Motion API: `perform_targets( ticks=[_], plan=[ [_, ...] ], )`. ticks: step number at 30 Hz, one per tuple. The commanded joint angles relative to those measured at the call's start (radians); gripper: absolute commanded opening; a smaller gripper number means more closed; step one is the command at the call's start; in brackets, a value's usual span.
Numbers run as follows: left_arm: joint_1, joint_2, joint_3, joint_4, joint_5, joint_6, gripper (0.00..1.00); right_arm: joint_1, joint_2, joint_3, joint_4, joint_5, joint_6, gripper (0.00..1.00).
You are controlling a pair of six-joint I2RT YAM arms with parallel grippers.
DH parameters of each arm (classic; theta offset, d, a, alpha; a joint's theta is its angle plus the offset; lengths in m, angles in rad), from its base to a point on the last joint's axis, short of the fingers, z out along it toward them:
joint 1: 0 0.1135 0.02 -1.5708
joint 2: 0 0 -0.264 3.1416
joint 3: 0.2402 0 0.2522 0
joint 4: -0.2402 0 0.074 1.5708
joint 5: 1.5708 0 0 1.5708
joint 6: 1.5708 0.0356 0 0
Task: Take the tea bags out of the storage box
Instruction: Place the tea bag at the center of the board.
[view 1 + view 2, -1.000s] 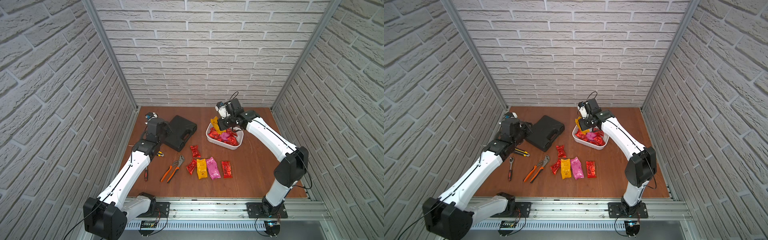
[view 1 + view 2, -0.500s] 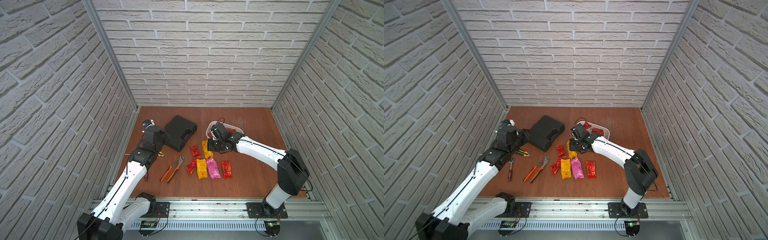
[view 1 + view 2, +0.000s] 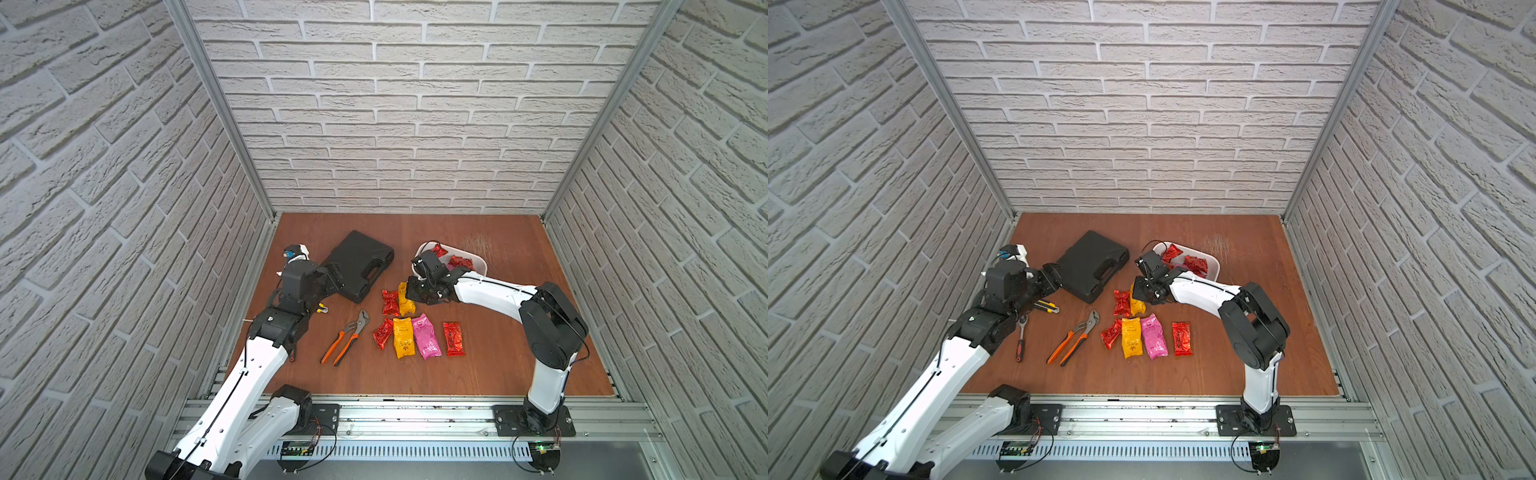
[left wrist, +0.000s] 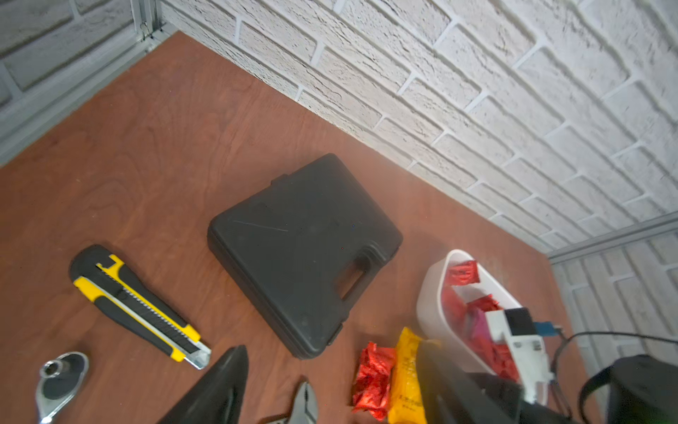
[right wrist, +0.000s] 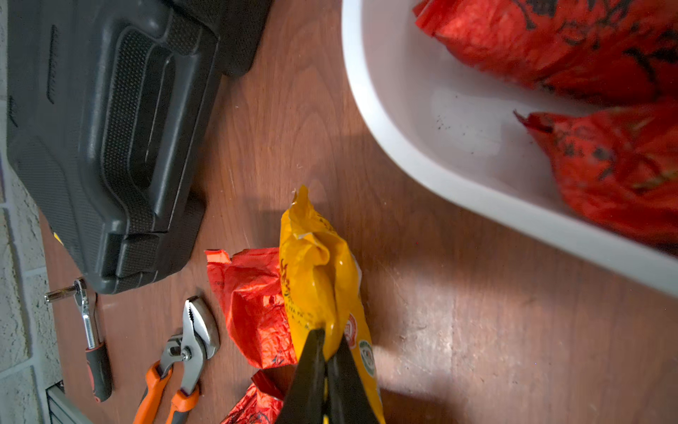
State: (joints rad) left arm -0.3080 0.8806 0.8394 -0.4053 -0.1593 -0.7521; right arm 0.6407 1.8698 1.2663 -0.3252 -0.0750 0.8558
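Your right pincer [image 5: 330, 336] pinches a yellow tea bag [image 5: 312, 264] between storage box [image 5: 370, 121] rim and tool case [image 5: 110, 128]; left pincer [image 4: 332, 352] gapes, empty.

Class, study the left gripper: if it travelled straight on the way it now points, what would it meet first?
Most likely the black tool case: the left gripper, jaws open, points at its near side from close by. Its height is unclear, so it might pass over the lid.
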Motion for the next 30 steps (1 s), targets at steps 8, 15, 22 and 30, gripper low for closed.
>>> perform_targets(
  ticks=[8,15,22,30],
  plan=[
    [0.030,0.075,0.101,-0.114,-0.034,0.217,0.98,0.013,-0.121,0.005,-0.110,0.101,-0.109,0.42],
    [0.015,0.124,0.067,0.039,0.152,0.063,0.97,0.011,-0.277,0.010,-0.219,0.117,-0.282,0.46],
    [-0.164,0.285,0.104,0.192,0.132,-0.074,0.96,-0.078,-0.339,0.105,-0.417,0.118,-0.638,0.46],
    [-0.281,0.530,0.175,0.365,0.135,-0.309,0.88,-0.272,-0.281,0.204,-0.588,0.076,-0.892,0.51]
  ],
)
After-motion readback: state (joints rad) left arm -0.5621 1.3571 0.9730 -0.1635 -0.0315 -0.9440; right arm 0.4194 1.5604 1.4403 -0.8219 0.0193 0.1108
